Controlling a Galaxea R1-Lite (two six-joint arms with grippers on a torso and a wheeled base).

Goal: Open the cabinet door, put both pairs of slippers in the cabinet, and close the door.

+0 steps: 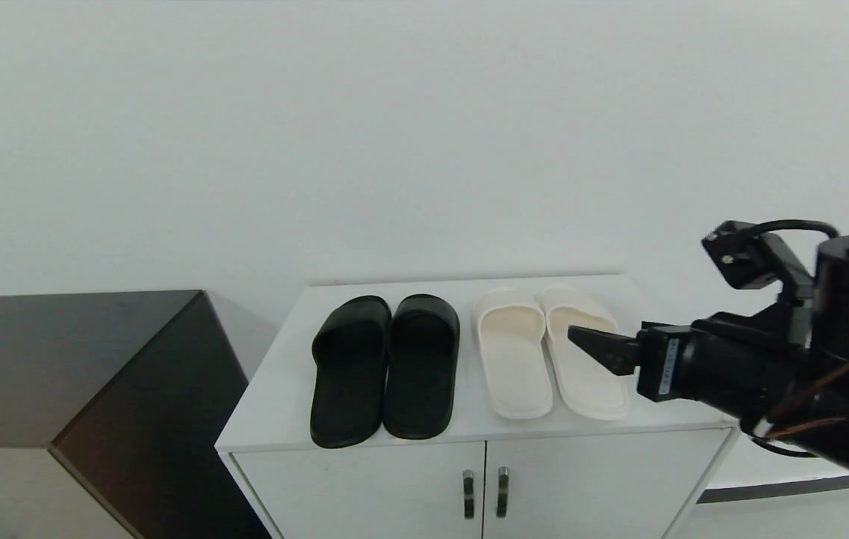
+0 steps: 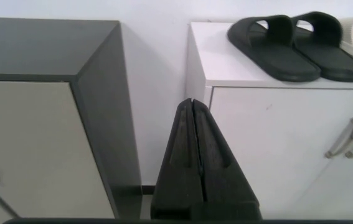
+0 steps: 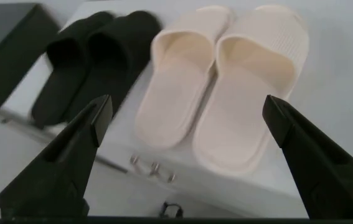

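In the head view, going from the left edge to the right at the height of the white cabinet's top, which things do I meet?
dark cabinet → black slippers → cream slippers

Right arm (image 1: 769, 374): I read matte black cylindrical housings; white label strip (image 1: 668, 365) on wrist collar; angular black camera bracket (image 1: 739, 258) with bright screw heads; black cable (image 1: 791, 223) arching above; thin brown wires (image 1: 817, 389) along underside. Right gripper (image 1: 598, 346): black wedge fingers (image 3: 70, 162), tapering to points. Left gripper (image 2: 192, 109): I note black tapered fingers, thin seam between; broad black base.
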